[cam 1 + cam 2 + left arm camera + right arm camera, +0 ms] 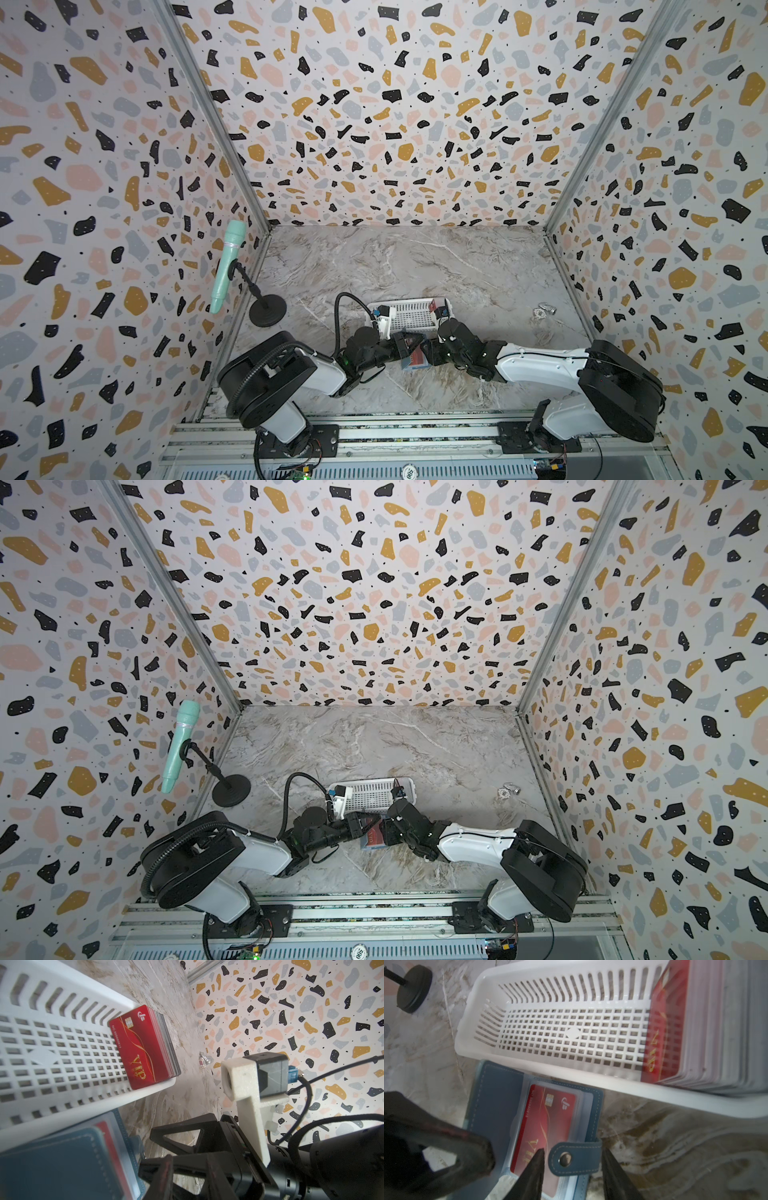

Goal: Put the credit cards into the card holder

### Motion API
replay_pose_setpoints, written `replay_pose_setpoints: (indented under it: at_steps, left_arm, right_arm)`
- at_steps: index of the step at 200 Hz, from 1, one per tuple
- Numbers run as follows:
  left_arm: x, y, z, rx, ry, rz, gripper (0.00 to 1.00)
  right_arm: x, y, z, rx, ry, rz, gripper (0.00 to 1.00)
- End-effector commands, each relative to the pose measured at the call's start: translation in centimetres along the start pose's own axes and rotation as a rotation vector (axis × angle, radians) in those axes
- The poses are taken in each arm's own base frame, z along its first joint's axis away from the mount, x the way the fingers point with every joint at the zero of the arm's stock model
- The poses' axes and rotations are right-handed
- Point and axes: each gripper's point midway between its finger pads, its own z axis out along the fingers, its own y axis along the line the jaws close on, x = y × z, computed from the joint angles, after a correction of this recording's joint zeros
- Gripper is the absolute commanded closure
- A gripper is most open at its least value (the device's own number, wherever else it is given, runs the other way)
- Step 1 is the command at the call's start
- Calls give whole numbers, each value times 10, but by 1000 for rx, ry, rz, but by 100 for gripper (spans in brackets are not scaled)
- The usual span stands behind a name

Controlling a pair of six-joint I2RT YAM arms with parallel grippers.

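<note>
Nearest the base: wallet (496, 1095) lies open on the table (415, 266), its far edge just beside the near wall of the basket (591, 1078). One red card (548, 1118) sits in the top clear sleeve. Above the snap tab (583, 1167) hovers the right gripper (572, 1153), jaws moderately apart either side of the tab, gripping nothing. Above the wallet's left cover is the left gripper (473, 1153), part open, neither pinching nor pressing. Beyond, at the basket's right end, the card stack (662, 1032) stands on edge against the end wall, long axis across the basket's width, faces toward the left end. Judgement: stack lies ahead and right of the right gripper, over the near wall. The right arm is nearer and free, so it is the likely one to fetch.
</note>
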Motion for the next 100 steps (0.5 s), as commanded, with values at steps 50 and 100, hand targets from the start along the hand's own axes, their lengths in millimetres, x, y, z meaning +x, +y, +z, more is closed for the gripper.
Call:
replay_pose_setpoints:
  at_steps: [50,100]
  left_arm:
    - [-4,-9,13,62,-21,10,71]
    - [5,14,13,-13,-11,-5,73]
  right_arm:
    - [-11,-15,-14,7,-44,37,69]
    - [-7,-21,-15,18,-33,41,80]
